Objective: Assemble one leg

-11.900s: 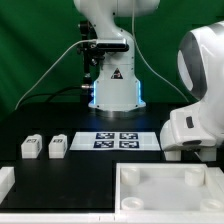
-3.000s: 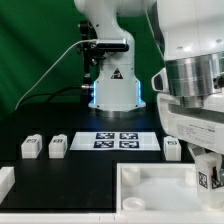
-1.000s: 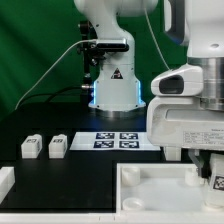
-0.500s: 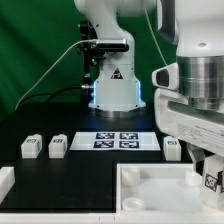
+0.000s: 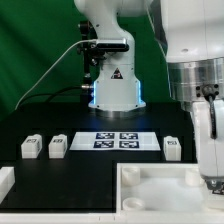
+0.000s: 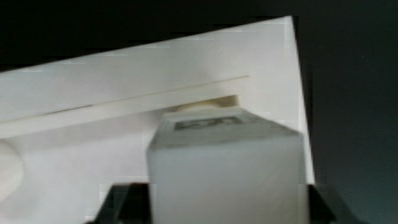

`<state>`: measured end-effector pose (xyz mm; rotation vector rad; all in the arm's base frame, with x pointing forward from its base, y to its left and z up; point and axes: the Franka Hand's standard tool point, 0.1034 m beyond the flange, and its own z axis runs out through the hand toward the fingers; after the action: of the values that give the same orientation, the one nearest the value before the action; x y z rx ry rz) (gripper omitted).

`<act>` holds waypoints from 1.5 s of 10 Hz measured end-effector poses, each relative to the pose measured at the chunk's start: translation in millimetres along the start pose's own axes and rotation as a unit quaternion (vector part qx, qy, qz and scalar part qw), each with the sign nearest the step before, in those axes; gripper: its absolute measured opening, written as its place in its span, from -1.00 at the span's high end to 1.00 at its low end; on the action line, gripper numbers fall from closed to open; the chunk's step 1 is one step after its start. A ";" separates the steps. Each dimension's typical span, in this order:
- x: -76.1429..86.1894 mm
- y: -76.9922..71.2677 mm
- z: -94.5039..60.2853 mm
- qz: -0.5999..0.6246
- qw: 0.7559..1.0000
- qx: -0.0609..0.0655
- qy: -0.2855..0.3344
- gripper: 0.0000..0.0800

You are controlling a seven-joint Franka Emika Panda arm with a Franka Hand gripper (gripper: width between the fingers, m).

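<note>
In the wrist view my gripper (image 6: 222, 207) is shut on a leg (image 6: 221, 160), a stubby white block with a dark tag on its far end. Both dark fingers (image 6: 128, 202) press its sides. The leg hangs just over the large white tray-like piece (image 6: 107, 110). In the exterior view the gripper (image 5: 212, 176) is low at the right edge, over the tray-like piece's (image 5: 150, 169) right near corner; the held leg partly shows there. Two more legs (image 5: 30, 147) (image 5: 57, 146) stand at the left, and a third (image 5: 171, 148) stands at the right.
The marker board (image 5: 120, 140) lies on the black table in front of the arm's base (image 5: 113, 90). Another white part (image 5: 5, 181) sits at the front left edge. My own white arm (image 5: 200, 80) fills the exterior view's right side.
My wrist has turned and shifted right over the tray-like piece. The tagged leg that showed under the hand half a second ago still partly shows in the exterior view.
</note>
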<state>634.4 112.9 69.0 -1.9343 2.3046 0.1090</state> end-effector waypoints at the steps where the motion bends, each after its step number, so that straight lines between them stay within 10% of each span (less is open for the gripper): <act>1: 0.2 0.3 0.8 -0.017 1.000 -0.001 0.000 0.06; 2: 0.0 0.6 1.1 -0.017 1.000 -0.001 0.000 -0.39; 8: -1.2 0.9 0.8 -0.391 0.920 -0.006 0.014 -0.62; 11: -5.6 1.6 -1.9 -0.617 0.786 -0.018 0.029 -0.62; 15: -4.8 2.1 -0.2 -0.569 0.822 -0.016 0.028 -0.01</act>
<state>633.2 117.9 69.9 -2.9471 0.8090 -0.0389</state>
